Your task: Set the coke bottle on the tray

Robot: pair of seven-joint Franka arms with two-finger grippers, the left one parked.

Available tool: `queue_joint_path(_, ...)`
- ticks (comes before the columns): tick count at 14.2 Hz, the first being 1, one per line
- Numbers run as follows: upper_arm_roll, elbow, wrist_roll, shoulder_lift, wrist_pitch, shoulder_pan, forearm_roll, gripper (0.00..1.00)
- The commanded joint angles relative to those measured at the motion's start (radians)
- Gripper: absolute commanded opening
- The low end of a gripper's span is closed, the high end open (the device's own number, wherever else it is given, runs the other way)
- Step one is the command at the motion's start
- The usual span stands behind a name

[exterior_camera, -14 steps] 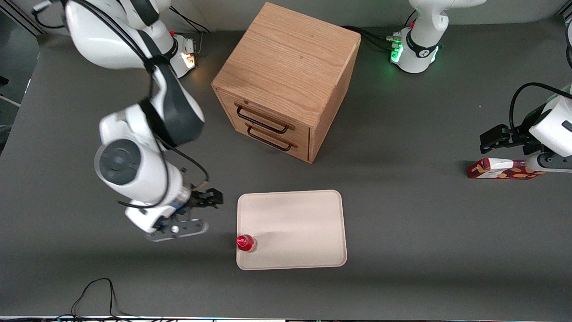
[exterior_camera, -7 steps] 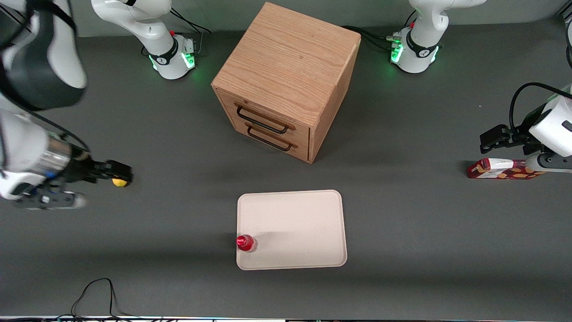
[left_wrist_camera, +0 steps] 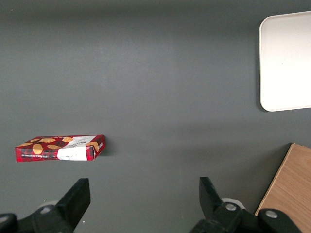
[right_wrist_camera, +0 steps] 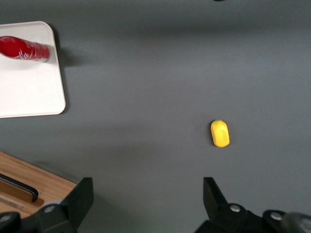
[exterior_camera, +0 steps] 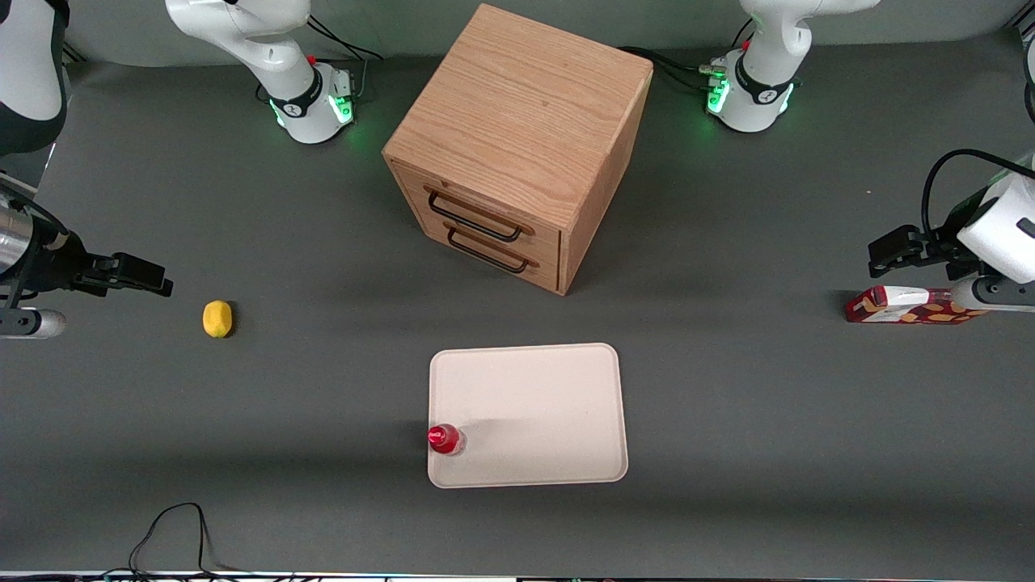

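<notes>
coke bottle (exterior_camera: 444, 439) upright on tray (exterior_camera: 534, 404); hand (exterior_camera: 141, 275) spread, empty.

The bottle (exterior_camera: 444, 439) has a red cap and a red label with white script. It stands on a cream tray (exterior_camera: 542, 404). A yellow lemon (exterior_camera: 217, 318) lies on the dark grey table (exterior_camera: 728, 404). The cabinet (exterior_camera: 517, 137) is light oak with black handles. The carton (exterior_camera: 910, 305) is red with a white patch and orange shapes. The gripper (exterior_camera: 154, 280) is black, high above the table toward the working arm's end.

Right arm raised at the working end, gripper (right_wrist_camera: 148, 204) jaws apparently spread, empty
</notes>
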Motion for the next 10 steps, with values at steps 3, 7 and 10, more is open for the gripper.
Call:
queue_joint_path(3,-0.004,-0.164,-0.016,-0.141,0.032,-0.008,-0.015,1.0)
queue_joint_path(7,0.129,-0.136,-0.007,-0.135,0.023,-0.15,-0.011,1.0)
queue_joint_path(10,0.138,-0.122,-0.001,-0.135,0.023,-0.152,-0.005,1.0)
